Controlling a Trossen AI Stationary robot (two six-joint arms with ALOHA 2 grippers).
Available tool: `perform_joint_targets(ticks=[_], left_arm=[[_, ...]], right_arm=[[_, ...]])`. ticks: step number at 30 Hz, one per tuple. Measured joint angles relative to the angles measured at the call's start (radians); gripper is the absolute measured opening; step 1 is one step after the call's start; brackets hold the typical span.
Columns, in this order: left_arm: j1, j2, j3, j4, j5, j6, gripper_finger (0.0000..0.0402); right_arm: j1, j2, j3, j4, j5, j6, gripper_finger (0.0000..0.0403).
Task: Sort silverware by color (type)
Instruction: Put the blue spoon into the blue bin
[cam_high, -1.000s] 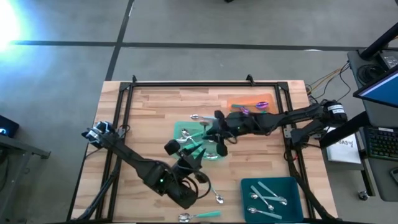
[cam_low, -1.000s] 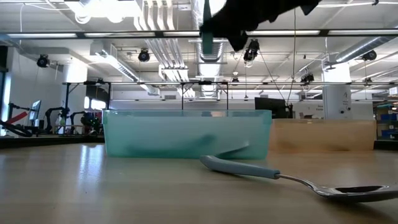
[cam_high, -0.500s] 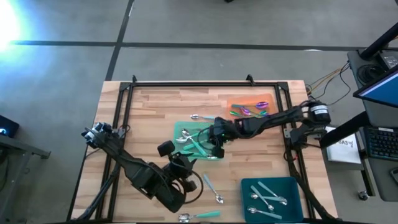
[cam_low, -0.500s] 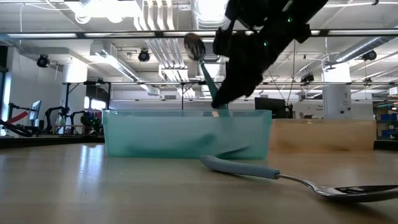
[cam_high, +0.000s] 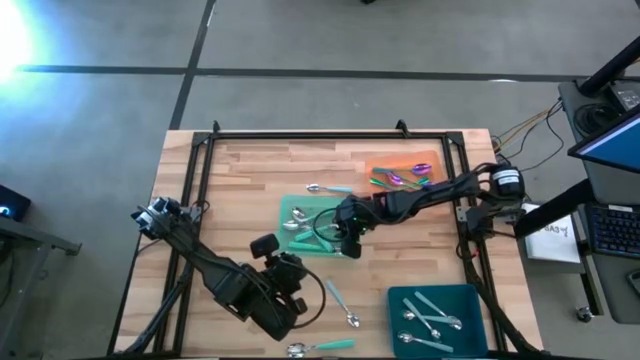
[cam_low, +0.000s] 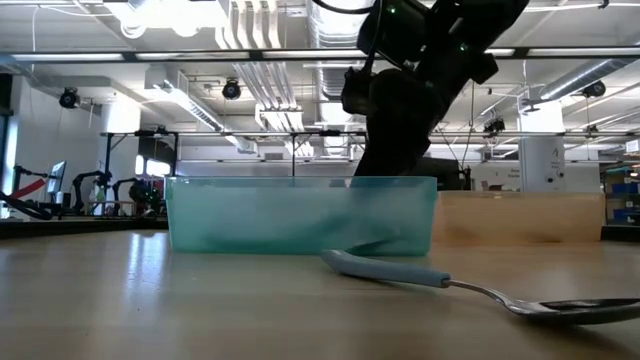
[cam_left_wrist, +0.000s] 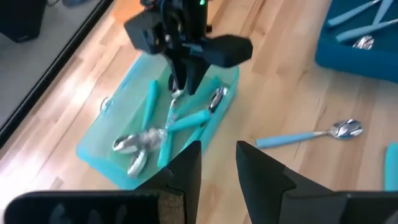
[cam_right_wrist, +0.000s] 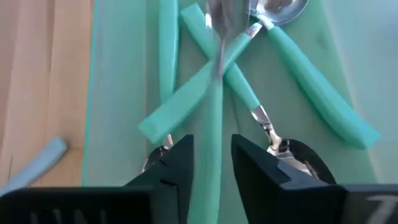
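My dark end effector (cam_low: 395, 150) above the translucent teal tray (cam_low: 300, 215), a teal-handled spoon (cam_low: 470, 290) on the worktop (cam_low: 150, 310) in front.

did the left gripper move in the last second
Yes. In the high view the left gripper has drawn back off the green tray, toward the table's near-left, and now sits just outside the tray's corner.

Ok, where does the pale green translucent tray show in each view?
High view: pale green translucent tray at the table's centre.
Low view: mid-picture, its wall facing the camera.
Left wrist view: seen whole, ahead of the left gripper.
Right wrist view: fills most of the picture.
Shared landmark: the right gripper over it.
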Motion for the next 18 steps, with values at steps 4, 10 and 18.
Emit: perform_joint_targets(ticks=[4,10,18], left_arm=[[-0.004,0.0,0.0,-0.018,0.026,-0.017,0.0085],[-0.014,0.0,-0.001,-0.035,0.027,-0.017,0.0085],[-0.021,0.0,-0.001,-0.085,0.028,-0.018,0.0085]], right_arm=[[0.004,-0.019,0.0,-0.014,-0.008,0.023,0.0116],[0.037,-0.088,0.0,-0.079,-0.123,0.072,0.0123],[0.201,-0.103,0.0,-0.081,-0.161,0.163,0.0107]])
